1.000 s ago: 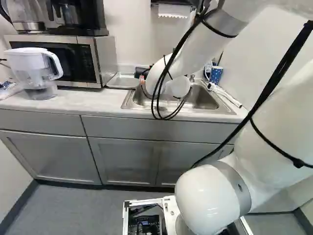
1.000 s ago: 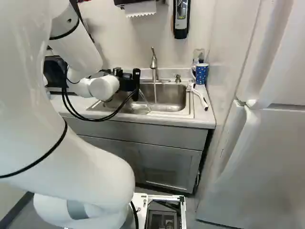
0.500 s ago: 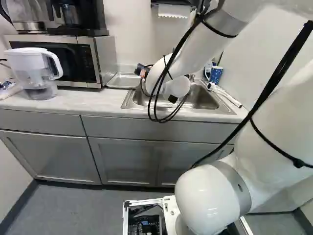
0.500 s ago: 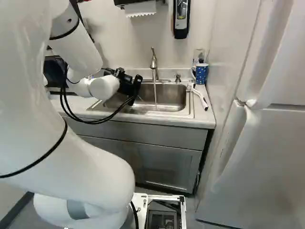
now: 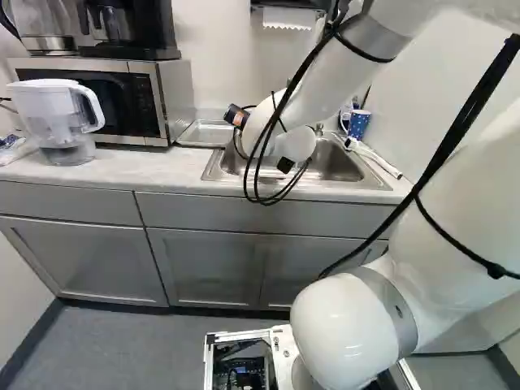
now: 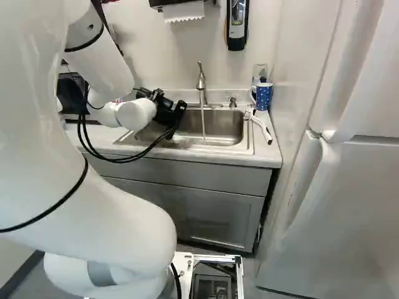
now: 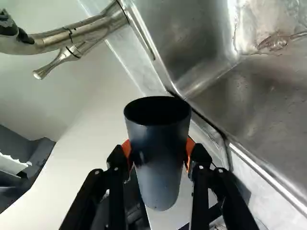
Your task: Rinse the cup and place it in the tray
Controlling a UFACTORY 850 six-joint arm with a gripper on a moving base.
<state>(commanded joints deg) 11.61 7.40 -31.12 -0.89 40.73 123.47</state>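
1. Cup [image 7: 158, 158] first: it's in my gripper [image 6: 177, 118], clasped from both sides by the orange pads [image 7: 126, 149]. Its dark open mouth shows in the wrist view, and the body narrows away from it.
2. Seen from the gripper in the right base view, the faucet [image 6: 201, 84] stands at one o'clock. Its water stream [image 6: 203, 124] falls at three o'clock, with a gap between it and the gripper.
3. On my wrist feed, the rim of the sink [image 6: 221, 128] runs close past the cup, the basin opening beyond it. I can't tell whether cup and rim touch.
4. The metal tray [image 5: 205, 134] sits at ten o'clock from the sink in the left base view, just beside it. The microwave [image 5: 175, 101] walls off the tray's far side at nine o'clock.
5. My black cables [image 6: 118, 157] sag in a loop across the counter's front edge, at eight o'clock from the gripper in the right base view.
6. Past the stream, the brush [image 6: 262, 128] lies at three o'clock; the spotted blue mug [image 6: 264, 96] stands between two and three. The fridge [image 6: 336, 212] bounds my room at four.
7. Labels: one orange patch [image 5: 239, 120] on the arm's wrist, its writing too small for me.
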